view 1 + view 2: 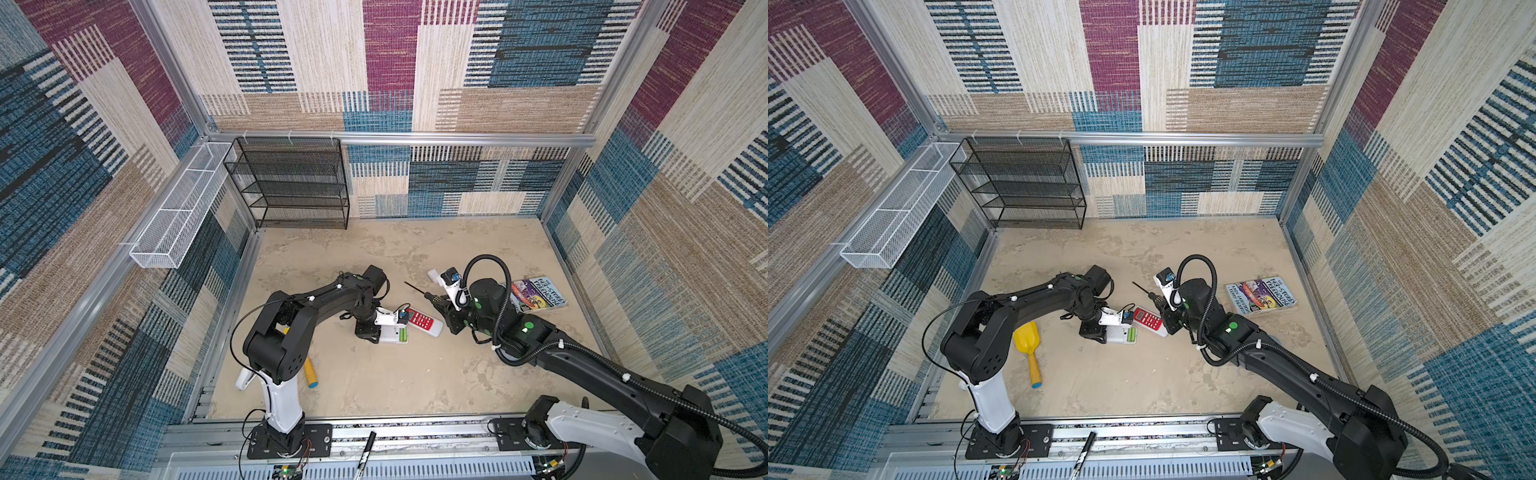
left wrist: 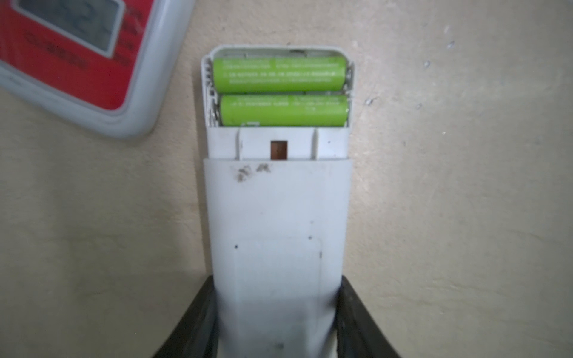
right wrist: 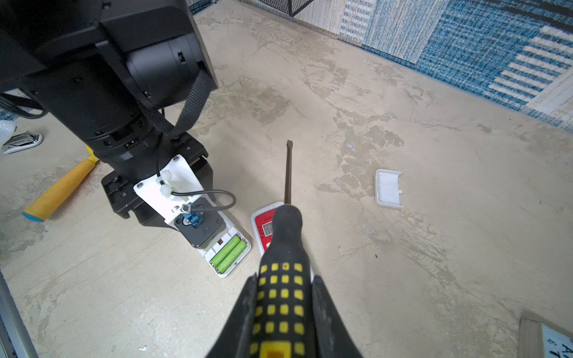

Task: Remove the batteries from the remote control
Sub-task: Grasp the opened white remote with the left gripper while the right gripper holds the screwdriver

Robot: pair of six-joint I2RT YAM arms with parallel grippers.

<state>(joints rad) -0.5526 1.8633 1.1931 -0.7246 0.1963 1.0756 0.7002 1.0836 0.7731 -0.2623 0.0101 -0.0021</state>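
- Yellow plastic toy shovel with a blue-tipped handle [image 1: 1029, 349] lies flat on the mottled beige floor [image 1: 374, 374]. It is nearer the arm bases than the white rectangular plastic remote [image 2: 279, 201] and well apart to its left.
- From above, the left gripper [image 2: 278, 280] straddles the covered end of the white remote. Its black fingers [image 2: 198, 316] press against both long sides, pinching the body.
- The white remote lies back-up on the floor, with the battery bay at the end away from that claw uncovered.
- Two bright green cylindrical batteries [image 2: 282, 110] sit inside that bay, side by side and touching, lying across the white remote's width.
- A red-faced remote with a white rim and grey screen [image 1: 1149, 321] lies face-up just right of the white remote's open end, with a strip of floor between them.
- The right gripper [image 3: 283, 288] is clamped on the black, yellow-squared handle of a long flat-blade screwdriver [image 3: 286, 229]. The tool is right of the white remote, past the red one, and its tip is clear of the batteries.
- A small white ribbed battery cover [image 3: 387, 189] lies alone, farther back and right of the white remote.
- A colourful paperback book [image 1: 1260, 296] lies flat, well right of the white remote.
- A black wire-mesh shelf rack [image 1: 291, 183] stands at the back wall, far behind the white remote.
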